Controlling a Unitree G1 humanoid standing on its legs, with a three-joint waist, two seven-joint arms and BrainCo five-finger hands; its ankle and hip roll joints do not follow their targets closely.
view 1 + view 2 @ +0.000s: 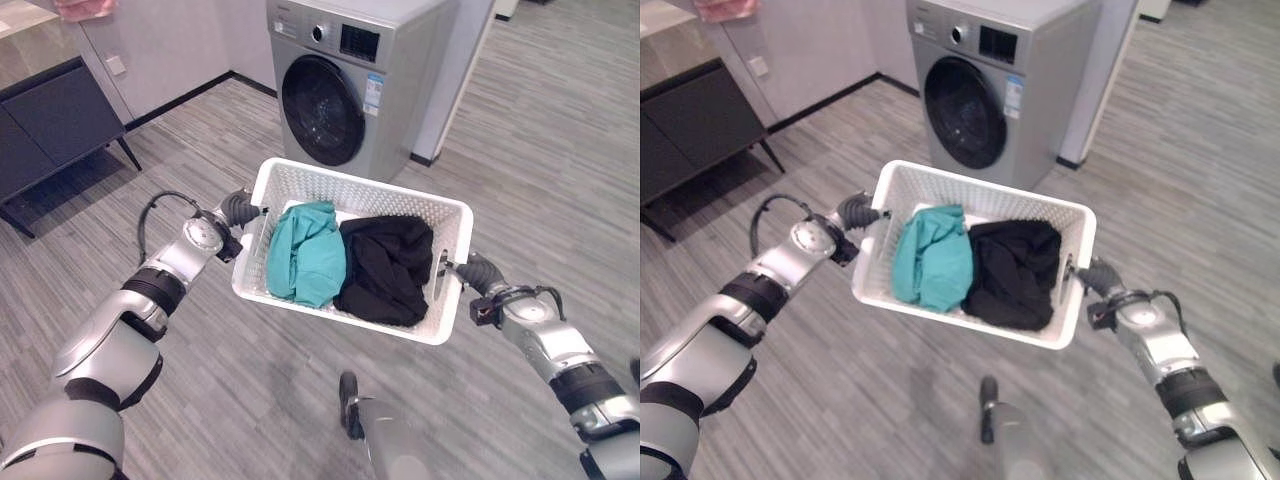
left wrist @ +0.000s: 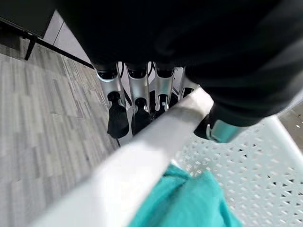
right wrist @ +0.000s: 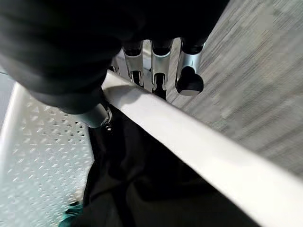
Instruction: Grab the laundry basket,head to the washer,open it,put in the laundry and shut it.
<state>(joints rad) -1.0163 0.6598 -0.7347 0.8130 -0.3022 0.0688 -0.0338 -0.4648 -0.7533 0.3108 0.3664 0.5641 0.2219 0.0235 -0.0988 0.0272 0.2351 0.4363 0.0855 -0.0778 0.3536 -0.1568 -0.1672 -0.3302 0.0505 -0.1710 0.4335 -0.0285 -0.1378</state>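
The robot carries a white laundry basket point(image 1: 300, 185) out in front of it, off the floor, one hand at each short end. The left arm reaches forward, bent at the elbow; the left hand point(image 2: 137, 101) has its fingers point(image 2: 117, 120) down the outside of the basket's left rim and its thumb hooked over the inside, so it is clamped on that rim. The right arm mirrors it, and the right hand point(image 3: 158, 61) grips the right rim the same way, fingers point(image 3: 189, 81) outside, thumb inside against the perforated wall.

Inside the basket, a teal garment point(image 1: 305, 252) lies against the left end and a black garment point(image 1: 385, 265) fills the right end, the two touching in the middle.

The washer point(image 1: 350, 85) stands just beyond the basket's far edge, its round dark door point(image 1: 322, 110) closed. A dark cabinet point(image 1: 50, 125) stands on the wood-grain floor point(image 1: 560, 140) off to the left, against the wall.
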